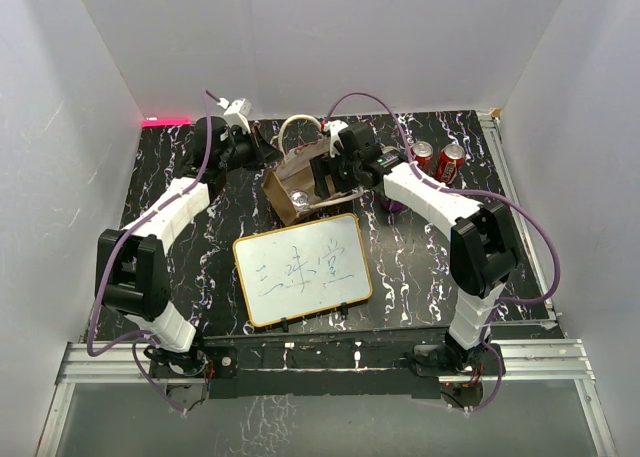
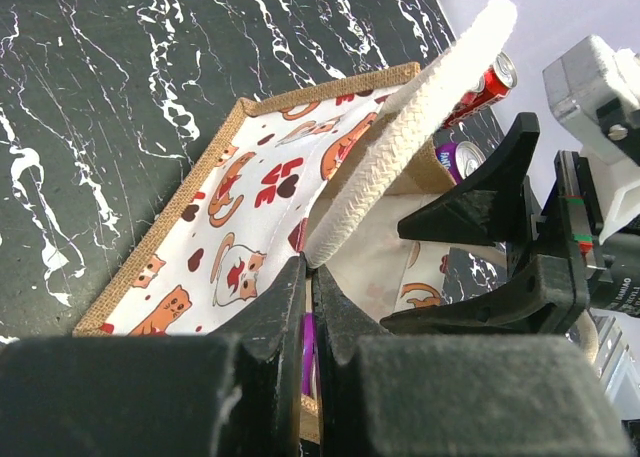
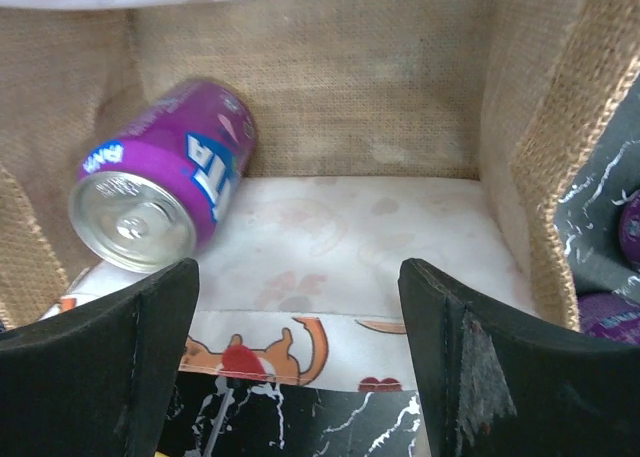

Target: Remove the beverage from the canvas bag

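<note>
1. Task object. The purple Fanta can [image 3: 160, 192] stands upright inside the canvas bag [image 1: 290, 189], toward the back left corner in the right wrist view, with its silver top facing the mouth. It rests on the bag's burlap bottom and is not gripped.

2. Tools. The right gripper [image 3: 298, 267] is spread wide at the bag's mouth. Its fingers [image 3: 130, 362] stand either side of the opening and hold nothing. I cannot tell whether they touch the rim. The left gripper [image 2: 308, 272] is almost fully closed, with only a thin slit between its fingers. The cream handle [image 2: 420, 117] runs down into that slit and appears pinched there.

3. View differences. Only the right wrist view shows the can's label. The left wrist view shows the cat prints on the outer panel and the handle at the left fingertips. Only the top view shows the wood-framed whiteboard [image 1: 303, 267] just in front of the bag.

4. Surroundings. One red can [image 1: 422, 155], a second red can [image 1: 450, 163] and two more purple cans [image 1: 397, 206] sit to the right of the bag. Everything rests on a black marbled table [image 1: 400, 267] enclosed by white walls [image 1: 330, 47].
</note>
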Tool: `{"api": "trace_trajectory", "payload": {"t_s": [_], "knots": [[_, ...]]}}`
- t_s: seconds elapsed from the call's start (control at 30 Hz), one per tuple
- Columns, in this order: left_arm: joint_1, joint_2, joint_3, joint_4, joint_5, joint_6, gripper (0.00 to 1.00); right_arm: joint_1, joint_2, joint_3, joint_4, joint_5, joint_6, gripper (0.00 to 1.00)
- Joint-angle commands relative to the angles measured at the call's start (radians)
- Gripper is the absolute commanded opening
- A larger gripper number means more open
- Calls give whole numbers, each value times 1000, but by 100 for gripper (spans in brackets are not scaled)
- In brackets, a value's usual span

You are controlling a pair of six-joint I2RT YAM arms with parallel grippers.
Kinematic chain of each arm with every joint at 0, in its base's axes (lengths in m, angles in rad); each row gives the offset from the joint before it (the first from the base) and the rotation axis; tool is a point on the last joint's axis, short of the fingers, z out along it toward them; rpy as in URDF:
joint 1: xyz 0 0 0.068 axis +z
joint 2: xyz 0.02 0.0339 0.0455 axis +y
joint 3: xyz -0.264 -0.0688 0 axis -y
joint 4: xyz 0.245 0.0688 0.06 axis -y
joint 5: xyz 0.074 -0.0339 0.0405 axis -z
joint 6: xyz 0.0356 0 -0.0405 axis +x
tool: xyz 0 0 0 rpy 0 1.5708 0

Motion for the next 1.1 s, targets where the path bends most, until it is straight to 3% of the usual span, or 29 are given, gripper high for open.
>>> {"api": "trace_trajectory", "payload": {"t_s": [0.0,0.23,0.47,0.87,1.07], "knots": [[1,-8,40,29,15,-6,0,-2,-39,-3,117,-74,46,84],[0,-33,5,22,5,-8,0,4,-18,-13,213,-209,118,90],[1,-29,4,12,5,-9,0,24,52,13,238,-231,226,95],[1,-37,-1,-1,3,-9,0,121,179,99,121,-32,224,97],[0,-41,-17,-8,-10,4,0,128,223,105,80,23,207,90]]}}
